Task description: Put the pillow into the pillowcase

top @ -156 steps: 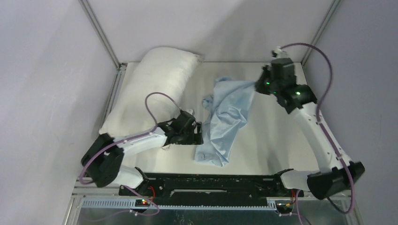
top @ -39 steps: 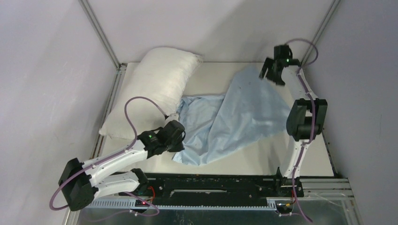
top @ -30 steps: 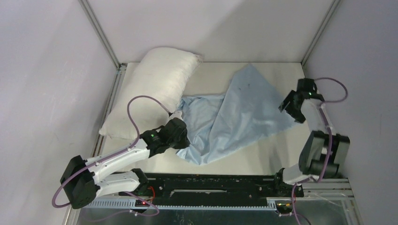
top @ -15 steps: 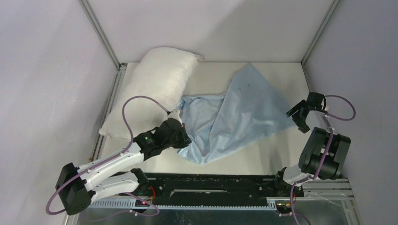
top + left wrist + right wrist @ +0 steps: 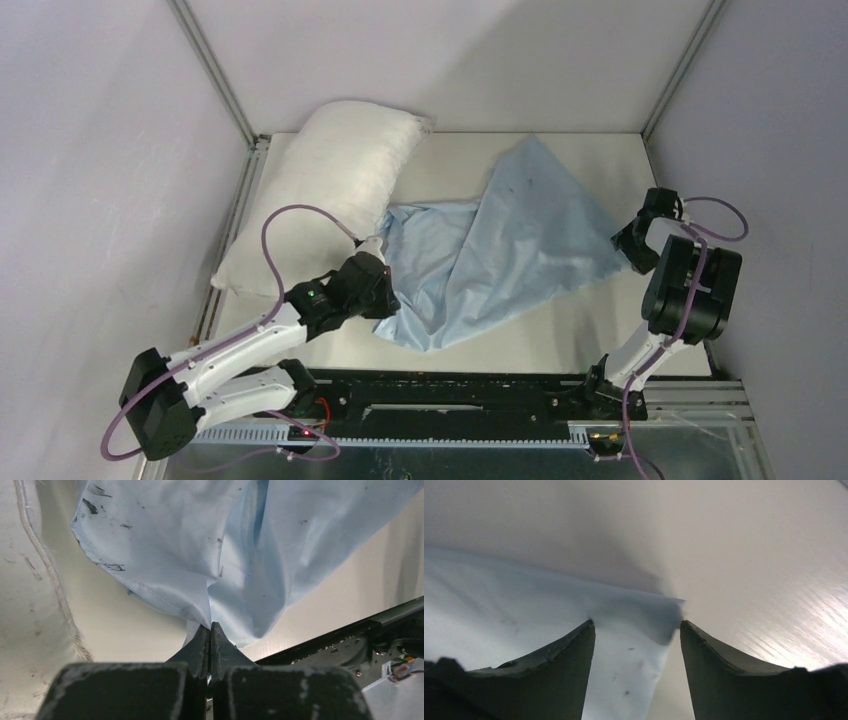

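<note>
The plump white pillow (image 5: 330, 190) lies along the table's left side, its seamed edge (image 5: 30, 580) showing in the left wrist view. The light blue pillowcase (image 5: 500, 245) lies spread across the middle, wrinkled and speckled. My left gripper (image 5: 385, 305) is shut on the pillowcase's near-left edge (image 5: 200, 605), the cloth pinched between its black fingers. My right gripper (image 5: 632, 245) stands open over the pillowcase's right corner (image 5: 644, 625), which lies flat on the table between its fingers (image 5: 569, 655) without being pinched.
Grey walls and aluminium posts (image 5: 215, 70) enclose the table on three sides. The black base rail (image 5: 450, 395) runs along the near edge. The right arm's elbow (image 5: 690, 290) is folded close to the right wall.
The right gripper has come down from near the right wall onto the pillowcase's right corner, its fingers narrowing a little. The left gripper has closed on the pillowcase and barely moved.
</note>
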`<state>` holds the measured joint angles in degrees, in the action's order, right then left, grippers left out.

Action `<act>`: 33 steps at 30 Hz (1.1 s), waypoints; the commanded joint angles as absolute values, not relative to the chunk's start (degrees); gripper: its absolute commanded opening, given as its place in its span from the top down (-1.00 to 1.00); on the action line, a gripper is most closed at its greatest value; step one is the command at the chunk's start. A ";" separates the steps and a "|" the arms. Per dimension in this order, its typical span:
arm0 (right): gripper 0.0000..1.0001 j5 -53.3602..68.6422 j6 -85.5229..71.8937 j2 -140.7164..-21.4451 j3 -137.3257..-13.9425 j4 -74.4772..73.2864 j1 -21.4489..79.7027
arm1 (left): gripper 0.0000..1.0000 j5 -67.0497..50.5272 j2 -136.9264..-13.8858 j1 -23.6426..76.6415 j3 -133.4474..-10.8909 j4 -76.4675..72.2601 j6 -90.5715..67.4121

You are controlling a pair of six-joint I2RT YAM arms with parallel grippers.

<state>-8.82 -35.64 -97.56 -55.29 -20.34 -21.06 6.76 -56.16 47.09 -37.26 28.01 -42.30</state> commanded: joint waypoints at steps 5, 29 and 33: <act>0.34 -13.88 -37.28 -104.48 -63.38 -22.39 -16.37 | 1.00 6.47 -57.41 46.01 -41.34 30.77 -39.55; 1.00 -15.81 -33.13 -66.05 -68.47 -54.56 -33.48 | 1.00 2.00 -62.25 55.46 -39.68 23.70 -41.93; 0.97 -14.80 -32.08 -63.21 -66.61 -55.99 -36.18 | 1.00 1.49 -64.67 58.46 -38.04 20.61 -43.58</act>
